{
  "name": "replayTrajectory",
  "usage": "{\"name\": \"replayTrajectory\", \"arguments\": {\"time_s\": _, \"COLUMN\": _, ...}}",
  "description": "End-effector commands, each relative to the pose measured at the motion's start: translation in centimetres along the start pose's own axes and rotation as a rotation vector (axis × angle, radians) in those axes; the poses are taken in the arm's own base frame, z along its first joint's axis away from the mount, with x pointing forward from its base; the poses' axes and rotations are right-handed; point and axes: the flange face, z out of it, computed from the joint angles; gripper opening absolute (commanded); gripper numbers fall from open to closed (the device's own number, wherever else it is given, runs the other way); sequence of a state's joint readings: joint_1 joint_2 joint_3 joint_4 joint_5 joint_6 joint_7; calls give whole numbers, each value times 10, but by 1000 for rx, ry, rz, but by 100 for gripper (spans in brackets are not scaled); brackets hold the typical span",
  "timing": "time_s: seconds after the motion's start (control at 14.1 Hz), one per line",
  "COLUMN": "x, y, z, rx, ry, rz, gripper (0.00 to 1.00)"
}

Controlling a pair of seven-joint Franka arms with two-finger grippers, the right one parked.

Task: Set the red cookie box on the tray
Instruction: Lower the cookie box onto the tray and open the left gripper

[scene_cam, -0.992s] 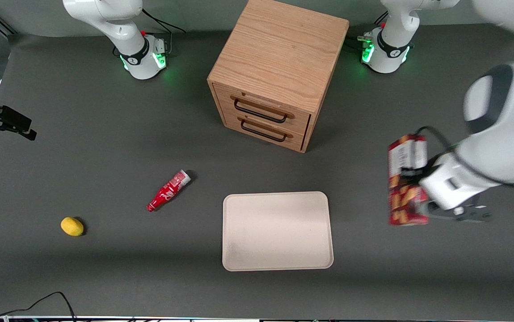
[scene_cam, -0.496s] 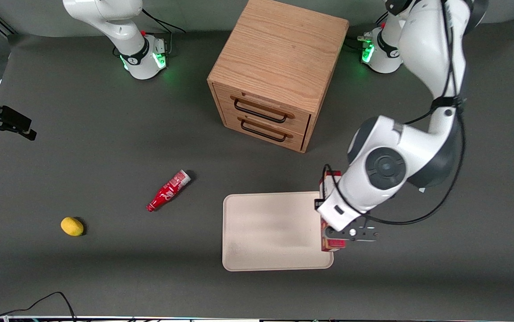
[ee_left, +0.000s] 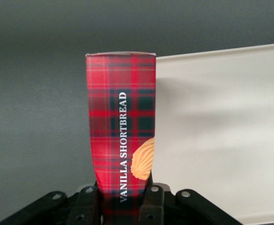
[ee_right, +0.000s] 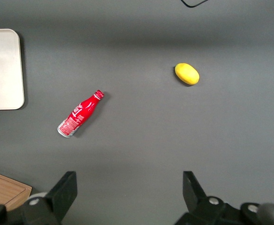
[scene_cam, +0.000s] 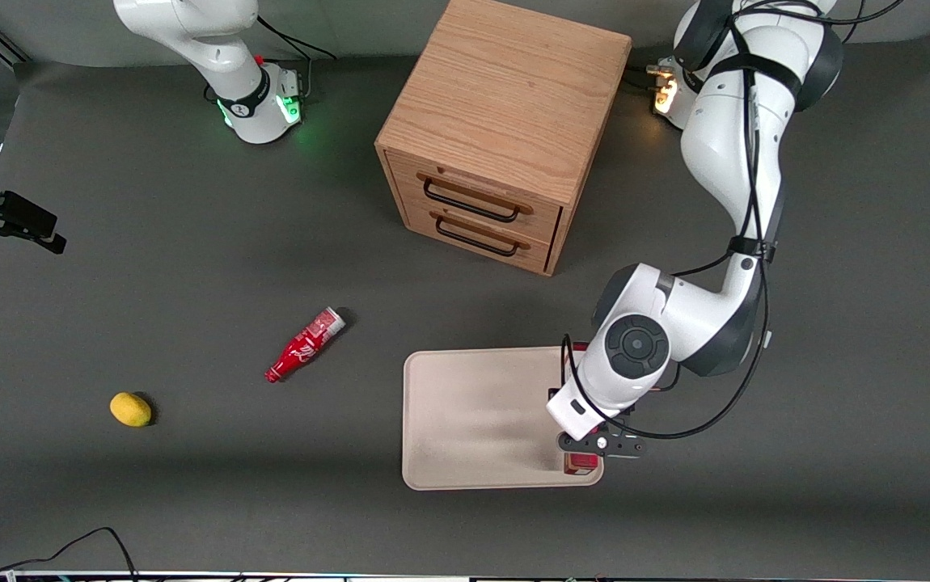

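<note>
The red cookie box (ee_left: pixel 121 122), red tartan with a tan cookie picture, is clamped between my left gripper's (ee_left: pixel 123 202) fingers. In the front view the arm's wrist hides most of it; only a red end (scene_cam: pixel 581 463) shows. My gripper (scene_cam: pixel 583 449) holds it over the cream tray (scene_cam: pixel 473 412), at the tray's edge toward the working arm's end and near the corner closest to the front camera. The wrist view shows the box along the tray's (ee_left: pixel 212 117) rim. I cannot tell whether the box touches the tray.
A wooden two-drawer cabinet (scene_cam: pixel 505 129) stands farther from the front camera than the tray. A small red bottle (scene_cam: pixel 304 345) and a yellow lemon (scene_cam: pixel 130 408) lie toward the parked arm's end; both show in the right wrist view, bottle (ee_right: pixel 79 114) and lemon (ee_right: pixel 187 73).
My left arm has swung the box from the working arm's end of the table to the tray's edge, then lower and slightly inward over it. The grip is unchanged.
</note>
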State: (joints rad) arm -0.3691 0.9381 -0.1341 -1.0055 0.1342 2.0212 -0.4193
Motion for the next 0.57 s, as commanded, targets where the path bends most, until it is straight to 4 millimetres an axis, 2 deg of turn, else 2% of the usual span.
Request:
{"name": "replayTrajectory", "arguments": {"time_s": 0.0, "x": 4, "y": 12, "z": 11, "rx": 11, "ry": 37, "rz": -16, "gripper": 0}}
{"name": "replayTrajectory", "arguments": {"time_s": 0.28, "x": 5, "y": 11, "z": 31, "rx": 6, "ry": 48, "rz": -20, "gripper": 1}}
{"name": "replayTrajectory", "arguments": {"time_s": 0.43, "x": 6, "y": 7, "z": 37, "rx": 17, "ry": 54, "rz": -22, "gripper": 14}}
{"name": "replayTrajectory", "arguments": {"time_s": 0.5, "x": 6, "y": 7, "z": 40, "rx": 17, "ry": 58, "rz": -20, "gripper": 27}}
